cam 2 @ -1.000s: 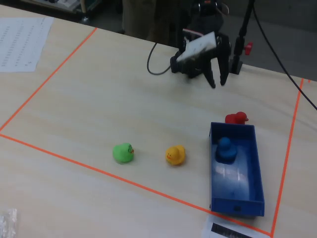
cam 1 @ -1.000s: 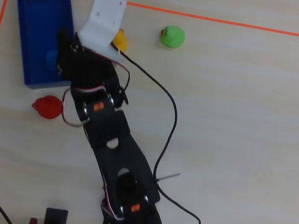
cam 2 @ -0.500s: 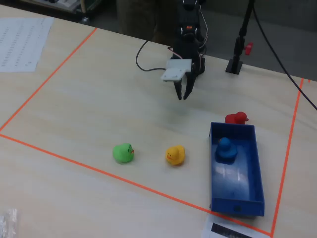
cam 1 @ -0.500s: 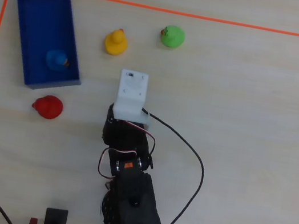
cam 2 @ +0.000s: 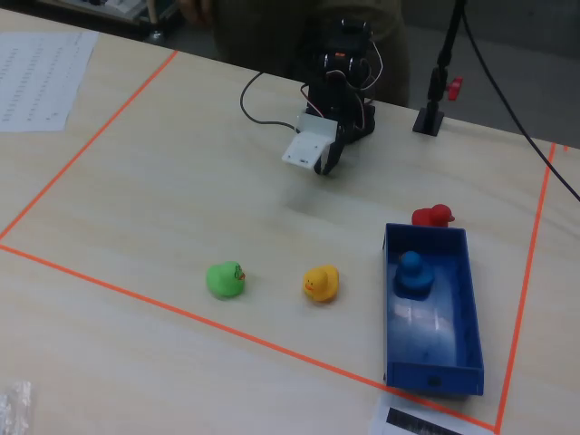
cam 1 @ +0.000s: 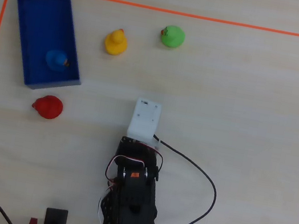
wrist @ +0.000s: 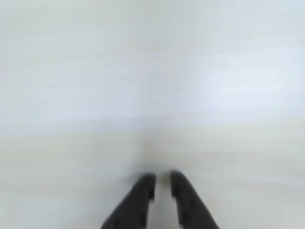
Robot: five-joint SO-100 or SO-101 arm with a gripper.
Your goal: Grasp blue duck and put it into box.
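Note:
The blue duck sits upright inside the blue box near its lower end in the overhead view. In the fixed view the duck is at the far end of the box. My gripper is drawn back near the arm's base, well away from the box. Its two dark fingers stand almost together with nothing between them, over bare table. In the fixed view the gripper hangs below the white wrist camera housing. In the overhead view that housing hides the fingers.
A red duck lies just outside the box's near end. A yellow duck and a green duck stand farther along the table. Orange tape marks the work area. A black cable loops beside the arm.

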